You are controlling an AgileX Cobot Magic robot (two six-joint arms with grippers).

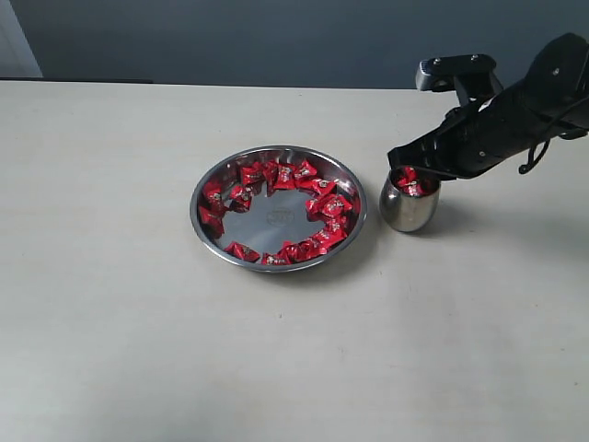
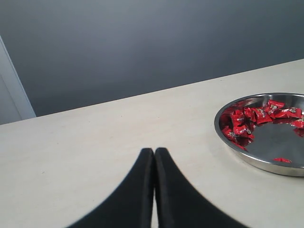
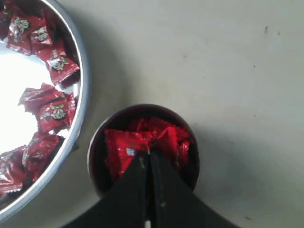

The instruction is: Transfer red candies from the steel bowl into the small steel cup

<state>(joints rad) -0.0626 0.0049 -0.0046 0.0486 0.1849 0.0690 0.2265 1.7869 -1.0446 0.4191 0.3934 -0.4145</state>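
Pale table (image 1: pixel 110 322), wide and bare left and front. Centred, steel bowl (image 1: pixel 276 223): shallow, thin-rimmed, mirror-bottomed. Left gripper (image 2: pixel 154 152) closed, empty, over bare tabletop. Right gripper (image 3: pixel 148 153) over small steel cup (image 1: pixel 408 212), fingers pressed together, hold on a wrapper unclear. Cup egg-sided, just right of bowl, apart. Red candies (image 1: pixel 276 175) ringing bowl floor, several in cup.

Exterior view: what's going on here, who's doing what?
The right gripper hangs over the cup, fingers together at its mouth. Whether they pinch a wrapper cannot be told. A few red candies are in the cup already; many more lie in a ring around the bowl beside it. The left gripper is shut and idle above the bare table, off to the bowl's side and out of the exterior view.
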